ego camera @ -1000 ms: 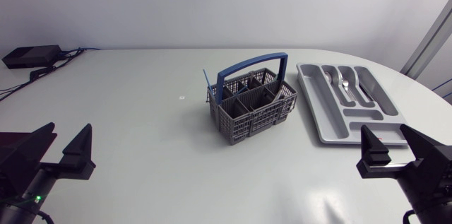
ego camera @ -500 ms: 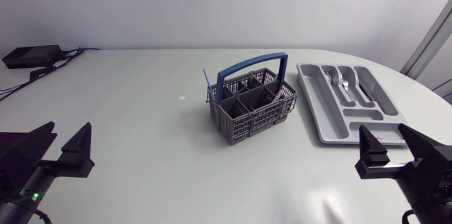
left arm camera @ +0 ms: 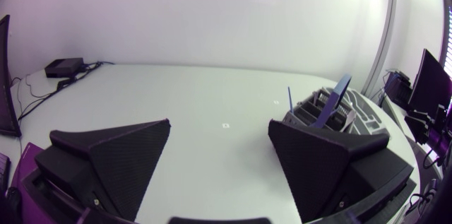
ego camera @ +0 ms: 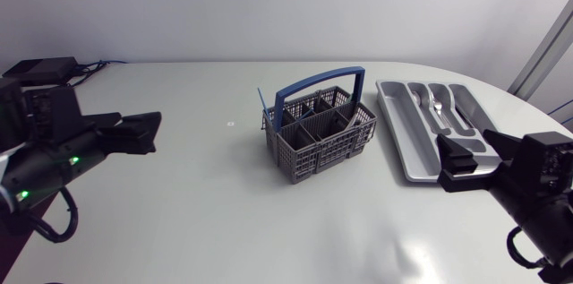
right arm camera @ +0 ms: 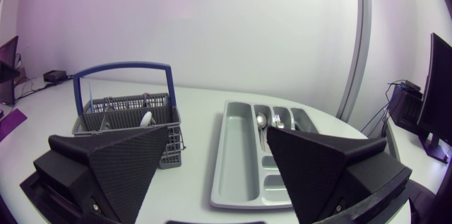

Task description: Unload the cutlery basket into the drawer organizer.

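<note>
Our left hand (left arm camera: 220, 124) is spread wide with nothing between its fingers. Our right hand (right arm camera: 217, 131) is spread the same way and holds nothing.

The cutlery basket (ego camera: 318, 136) stands upright near the middle of the table (ego camera: 179, 194), and its blue handle (ego camera: 320, 82) arches across the compartments. A thin blue stick (ego camera: 261, 100) pokes above its 10 o'clock corner; what else is inside we cannot make out well. The drawer organizer (ego camera: 416, 159) lies near the basket at its 3 o'clock, with a spoon (ego camera: 423, 98) and a fork (ego camera: 436, 105) in its far slots. The right hand is at the basket's 4 o'clock, by the organizer's near end. The left hand is at the basket's 9 o'clock, well apart.

We judge the step in hand to be the reach for a piece in the basket. We should come down from above on one side of the handle, never under its arch. We should pinch a piece by its stem and lift straight up until it clears the rim and handle. The basket looks light, so a sideways tug could tip or drag it, and the other hand could steady it.

For room, the left hand has a broad stretch of table to cross. The gap between basket and organizer is narrow, so we should carry pieces over it, not through it. The table's rounded edge curves close past the organizer from 2 to 4 o'clock, leaving the right arm little margin there. A black box (ego camera: 40, 71) with cables sits far off at 10 o'clock.
</note>
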You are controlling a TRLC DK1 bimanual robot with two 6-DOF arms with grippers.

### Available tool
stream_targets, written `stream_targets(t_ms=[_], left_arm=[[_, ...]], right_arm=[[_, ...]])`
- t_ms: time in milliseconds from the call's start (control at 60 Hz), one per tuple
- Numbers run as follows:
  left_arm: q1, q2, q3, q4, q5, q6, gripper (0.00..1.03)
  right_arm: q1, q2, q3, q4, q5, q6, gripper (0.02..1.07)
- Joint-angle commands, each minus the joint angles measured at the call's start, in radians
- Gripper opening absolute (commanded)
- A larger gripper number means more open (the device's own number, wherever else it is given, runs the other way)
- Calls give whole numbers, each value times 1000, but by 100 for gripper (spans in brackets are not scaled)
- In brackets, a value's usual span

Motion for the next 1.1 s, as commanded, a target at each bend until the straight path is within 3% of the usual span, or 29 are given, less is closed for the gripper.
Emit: stream_targets(t_ms=[0, 200, 217, 283, 350, 450, 550, 583, 650, 817, 1083], left_arm=[[-46, 105, 88, -35, -14, -25, 97], [-145, 368, 334, -207, -35, 134, 96], [-167, 420, 373, -216, -34, 194, 96], [-177, 498, 436, -239, -34, 248, 96], [-200, 579, 499, -259, -9, 260, 96], [-219, 647, 550, -276, 63, 273, 96], [-227, 685, 564, -233, 212, 274, 93], [-227, 690, 565, -217, 227, 273, 92], [-233, 707, 571, -193, 231, 263, 91], [-279, 762, 585, -105, 233, 259, 85], [-288, 854, 619, 16, 227, 259, 72]], right_arm=[[22, 75, 43, 17, 18, 24, 102], [104, 207, 126, -43, 92, 22, 102], [108, 250, 158, -83, 94, 22, 102], [108, 330, 219, -160, 94, 21, 102], [108, 408, 287, -272, 72, -10, 102], [104, 462, 325, -330, -18, -74, 102], [88, 506, 369, -390, -97, -120, 102], [88, 518, 383, -411, -109, -153, 102], [88, 538, 396, -444, -140, -252, 102], [99, 558, 409, -451, -166, -265, 102], [130, 597, 417, -454, -161, -263, 102]])
